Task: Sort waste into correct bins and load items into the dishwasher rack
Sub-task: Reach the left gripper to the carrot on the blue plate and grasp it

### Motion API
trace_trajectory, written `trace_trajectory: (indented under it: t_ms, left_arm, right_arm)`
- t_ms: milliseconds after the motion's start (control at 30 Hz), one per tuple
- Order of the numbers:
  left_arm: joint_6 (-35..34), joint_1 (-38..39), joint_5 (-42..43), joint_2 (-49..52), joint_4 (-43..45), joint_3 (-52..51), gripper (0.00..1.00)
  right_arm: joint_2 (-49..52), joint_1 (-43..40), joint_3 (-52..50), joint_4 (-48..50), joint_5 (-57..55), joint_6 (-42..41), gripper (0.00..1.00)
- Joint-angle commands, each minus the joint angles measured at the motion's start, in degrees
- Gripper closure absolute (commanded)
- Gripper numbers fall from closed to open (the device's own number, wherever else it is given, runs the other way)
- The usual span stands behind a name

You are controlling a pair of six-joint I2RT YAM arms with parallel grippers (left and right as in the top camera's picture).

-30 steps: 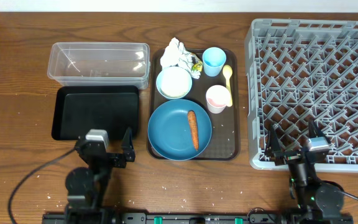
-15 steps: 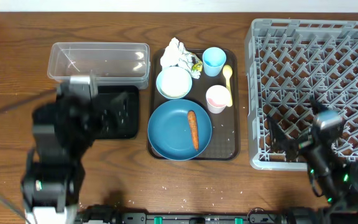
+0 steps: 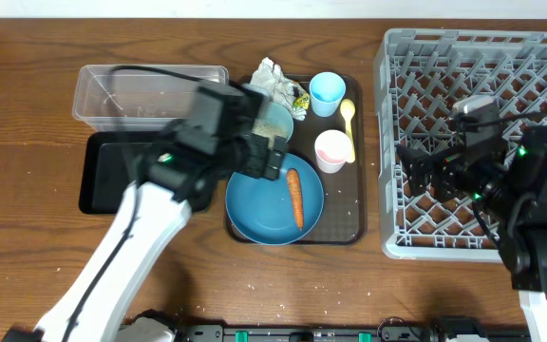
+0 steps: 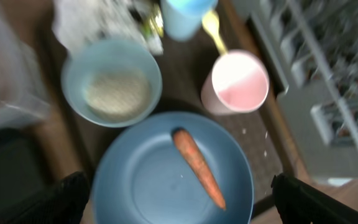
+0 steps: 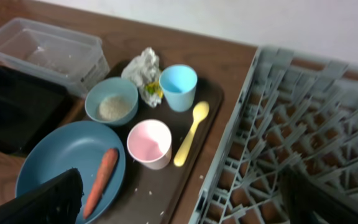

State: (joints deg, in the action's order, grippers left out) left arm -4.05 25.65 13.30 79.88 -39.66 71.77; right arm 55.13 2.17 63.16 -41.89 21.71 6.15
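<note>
Hovering over the large blue plate (image 4: 135, 180), the left tool (image 4: 180, 183) is showing its two dark fingers spread wide apart at the lower corners of the left wrist view, clamping nothing. The small orange carrot (image 4: 197, 168) is lying on the plate's smooth surface between those fingers, slanting from centre toward lower right and touching neither. At upper left of that view the round bowl (image 4: 73, 68) is holding a flat patch of white rice grains (image 4: 117, 93), and the pink-and-white cup (image 4: 235, 81) is standing upright to its right.

The right tool (image 5: 182, 180) is also gaping open, hanging over the left part of the grey lattice dishwasher rack (image 5: 303, 124), well apart from the carrot. In the right wrist view the crumpled paper napkin (image 5: 142, 67) is sitting at the far edge of the brown serving tray (image 5: 166, 186), with the yellow-green wrapper (image 5: 153, 92) tucked against it. The light-blue cup (image 5: 179, 86) is standing beside them, and the yellow spoon (image 5: 191, 134) is lying just below it.

At upper left of the overhead view the clear plastic tub (image 3: 112, 90) is resting on the wooden worktop (image 3: 27, 95), with the matte black tray (image 3: 103, 171) just below it.
</note>
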Motion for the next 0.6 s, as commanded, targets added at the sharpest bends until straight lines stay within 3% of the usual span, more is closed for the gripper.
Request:
trace_trajectory:
  t_ms: [0, 167, 333, 567]
  left_arm:
    - [0.37, 1.05, 0.22, 4.90, -0.79, 0.87, 0.04]
    - [-6.69, 1.09, 2.01, 7.56, -1.42, 0.90, 0.04]
    - [-21.99, 3.30, -7.48, 11.10, -4.17, 0.02, 0.09]
    - [-26.47, 9.62, -10.36, 18.53, -1.16, -0.33, 0.15]
  right_arm:
    - [1.60, 0.48, 1.25, -0.37, 1.25, -2.97, 0.01]
    - [2.25, 0.48, 1.22, -1.14, 1.55, -2.86, 0.01]
    - [2.25, 0.48, 1.22, -1.49, -0.94, -2.89, 0.01]
    - [2.25, 0.48, 1.22, -1.64, -0.94, -2.89, 0.01]
